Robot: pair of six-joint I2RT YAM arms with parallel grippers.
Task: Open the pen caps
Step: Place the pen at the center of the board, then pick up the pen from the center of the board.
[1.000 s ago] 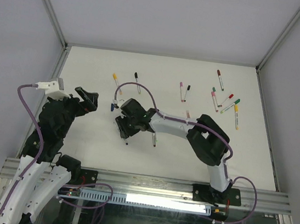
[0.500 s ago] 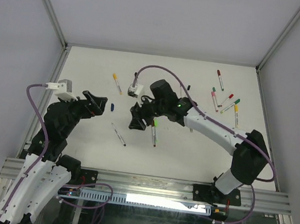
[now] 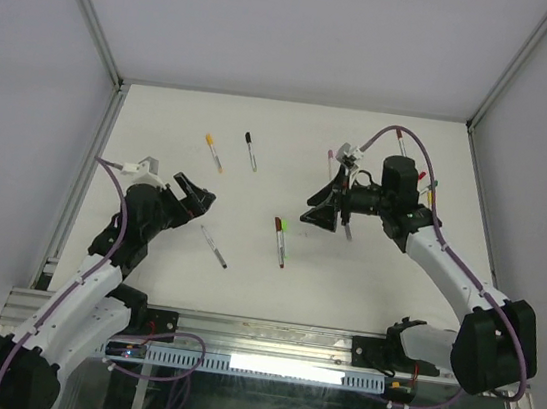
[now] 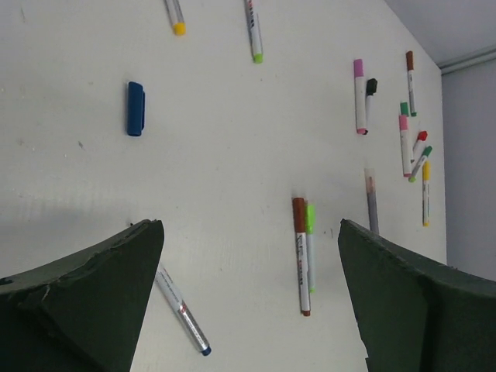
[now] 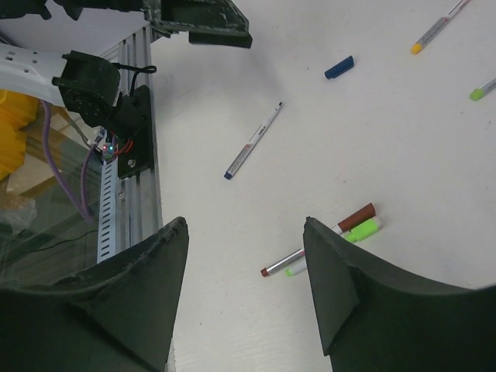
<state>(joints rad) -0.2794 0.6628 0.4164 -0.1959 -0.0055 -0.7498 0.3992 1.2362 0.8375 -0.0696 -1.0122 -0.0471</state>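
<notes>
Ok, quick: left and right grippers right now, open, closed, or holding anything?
Left gripper: open wide, nothing between its black fingers.
Right gripper: open, holding nothing.

My left gripper (image 4: 249, 232) is spread wide, its dark fingers (image 4: 93, 287) filling the bottom corners over the white table (image 4: 232, 155). A loose blue cap (image 4: 136, 108) lies alone at the upper left. A blue-tipped pen (image 4: 182, 314) lies just beside the finger on the left of the view. Between the fingers, a brown pen (image 4: 299, 256) and a green pen (image 4: 310, 240) lie side by side, touching. More pens (image 4: 404, 143) cluster at the right, and two others poke in at the top edge.
</notes>
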